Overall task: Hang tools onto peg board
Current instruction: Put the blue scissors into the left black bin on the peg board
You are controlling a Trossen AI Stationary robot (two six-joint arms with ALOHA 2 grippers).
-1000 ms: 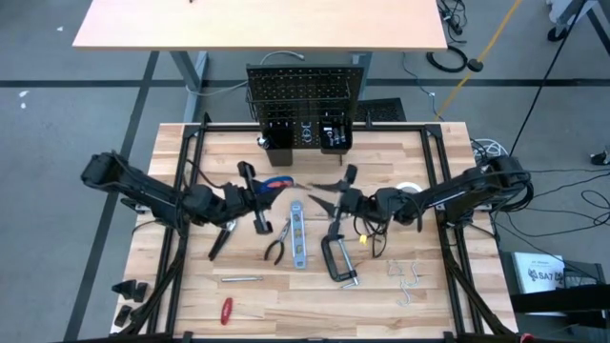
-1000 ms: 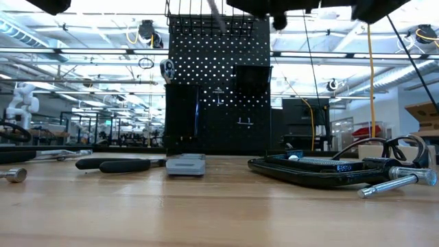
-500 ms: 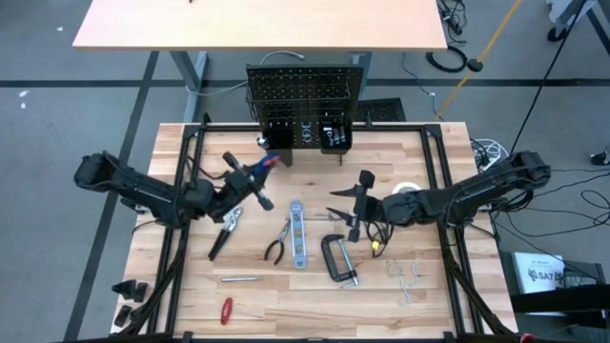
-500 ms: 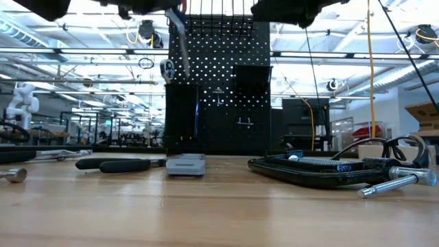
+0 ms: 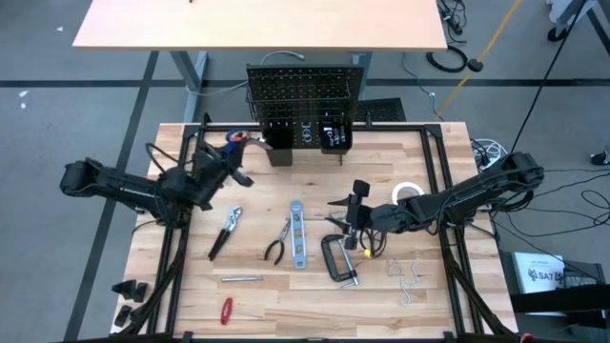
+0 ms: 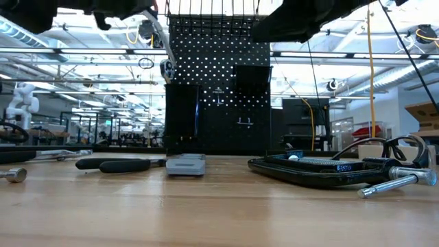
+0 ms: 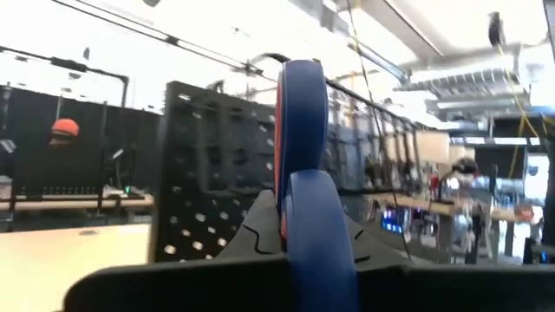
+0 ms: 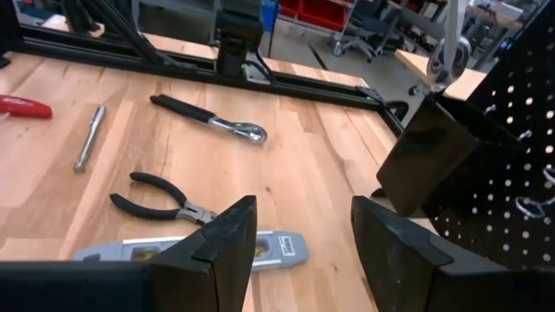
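Note:
My left gripper (image 5: 229, 157) is raised over the table's far left, close in front of the peg board (image 5: 305, 100). It is shut on the scissors (image 5: 235, 139), a tool with a blue-and-red handle. In the left wrist view the handle (image 7: 300, 130) stands edge-on before the peg board (image 7: 208, 173). In the low view a grey blade (image 6: 159, 31) slants down from the gripper. My right gripper (image 5: 355, 211) is open and empty above the table's middle right, its fingers (image 8: 227, 238) wide apart. The level (image 5: 296, 233), pliers (image 5: 276, 246) and C-clamp (image 5: 338, 257) lie flat on the table. My left gripper pinches the scissors by their blue handle loop (image 7: 303, 217) between its two fingers. The gripper's own body hides the exact place of contact. The scissors are lifted clear of the table, the handle upright in the wrist view.
Long-handled pliers (image 5: 224, 232), a red screwdriver (image 5: 226, 310), a metal bit (image 5: 240, 279), a white tape roll (image 5: 408, 193) and several loose hooks (image 5: 410, 276) lie on the table. Two black bins (image 5: 278, 143) (image 5: 334, 135) hang low on the board, and a wrench head (image 6: 167, 67) sticks up from the left one.
My left gripper has gone toward the table's far left with the scissors, which are now close to the peg board's left bin. My right gripper has drawn back a little toward the table's near right.

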